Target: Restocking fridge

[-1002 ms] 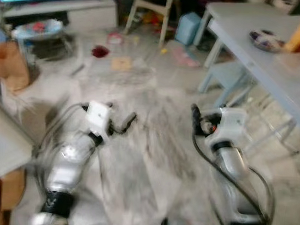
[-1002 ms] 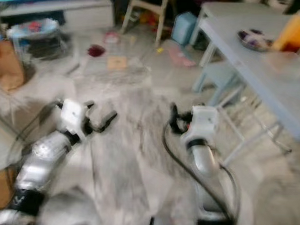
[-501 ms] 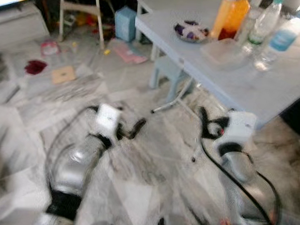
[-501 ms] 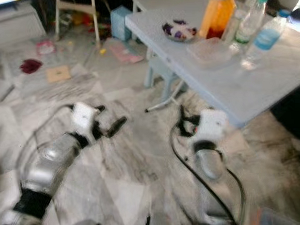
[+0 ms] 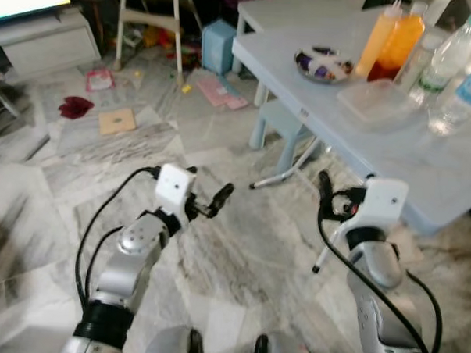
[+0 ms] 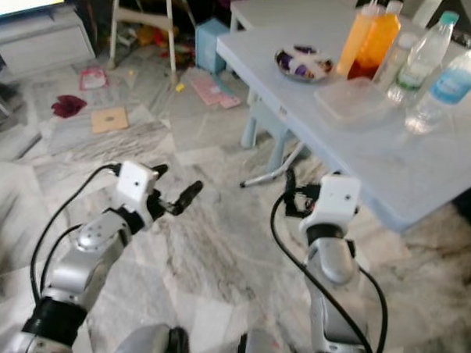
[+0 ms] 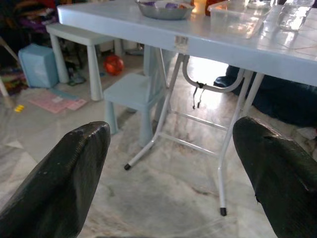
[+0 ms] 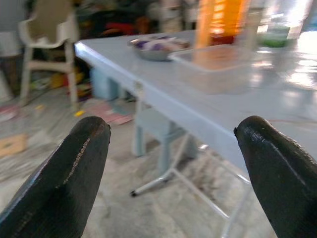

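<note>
While both grippers hang spread and empty | left gripper (image 5: 207,200), right gripper (image 6: 297,196) near table (image 5: 424,165) | risk: bumping the table edge could topple bottles (image 5: 452,61)

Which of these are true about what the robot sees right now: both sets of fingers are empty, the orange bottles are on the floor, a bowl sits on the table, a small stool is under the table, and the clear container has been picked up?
1. Both grippers hold nothing. True: the left gripper and right gripper hang open over the marble floor.
2. The orange bottles stand on the floor. False: they stand on the blue table.
3. A bowl sits on the table. True.
4. A small blue stool stands under the table. True.
5. The clear container is in the fingers. False: it rests on the table.
</note>
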Tool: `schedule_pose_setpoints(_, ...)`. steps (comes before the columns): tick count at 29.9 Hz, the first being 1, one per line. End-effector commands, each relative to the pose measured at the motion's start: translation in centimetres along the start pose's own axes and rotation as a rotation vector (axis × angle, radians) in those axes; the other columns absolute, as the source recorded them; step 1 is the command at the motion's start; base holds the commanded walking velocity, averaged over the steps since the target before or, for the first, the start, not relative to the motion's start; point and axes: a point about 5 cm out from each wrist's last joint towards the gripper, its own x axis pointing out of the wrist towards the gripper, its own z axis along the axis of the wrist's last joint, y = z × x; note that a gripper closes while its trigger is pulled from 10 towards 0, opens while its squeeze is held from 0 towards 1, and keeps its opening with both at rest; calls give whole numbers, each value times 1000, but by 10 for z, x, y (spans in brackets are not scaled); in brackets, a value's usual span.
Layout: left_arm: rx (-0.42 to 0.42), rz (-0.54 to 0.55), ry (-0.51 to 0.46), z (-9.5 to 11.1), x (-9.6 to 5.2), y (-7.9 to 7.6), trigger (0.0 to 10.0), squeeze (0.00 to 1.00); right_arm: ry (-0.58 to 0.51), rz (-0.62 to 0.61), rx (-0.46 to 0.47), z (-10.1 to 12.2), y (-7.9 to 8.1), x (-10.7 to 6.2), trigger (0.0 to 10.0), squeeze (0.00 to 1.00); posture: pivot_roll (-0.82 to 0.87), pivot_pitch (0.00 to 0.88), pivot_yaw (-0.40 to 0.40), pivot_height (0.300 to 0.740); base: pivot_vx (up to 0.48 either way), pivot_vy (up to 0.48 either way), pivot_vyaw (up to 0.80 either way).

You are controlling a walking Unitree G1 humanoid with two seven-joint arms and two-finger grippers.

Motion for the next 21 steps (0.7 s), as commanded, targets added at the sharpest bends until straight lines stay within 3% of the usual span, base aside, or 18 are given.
schedule_pose_setpoints(1,27,3,2,2,2,3,10000,0,-10,-61,0,6,-6,2,10000,0,-77,70,11,740,255,405,-800)
schedule_pose_setpoints(5,43,-10,-9,5,3,3,10000,0,-3,-107,14,5,-12,3,10000,0,-76,70,15,740,285,384,-800)
schedule_pose_setpoints(13,28,-6,-18,6,6,2,10000,0,8,-103,24,2,-10,2,10000,0,-74,72,18,740,421,0,-742)
schedule_pose_setpoints(21,17,11,-29,4,5,0,10000,0,-2,-88,27,4,-7,1,10000,0,-71,79,17,740,405,139,-59)
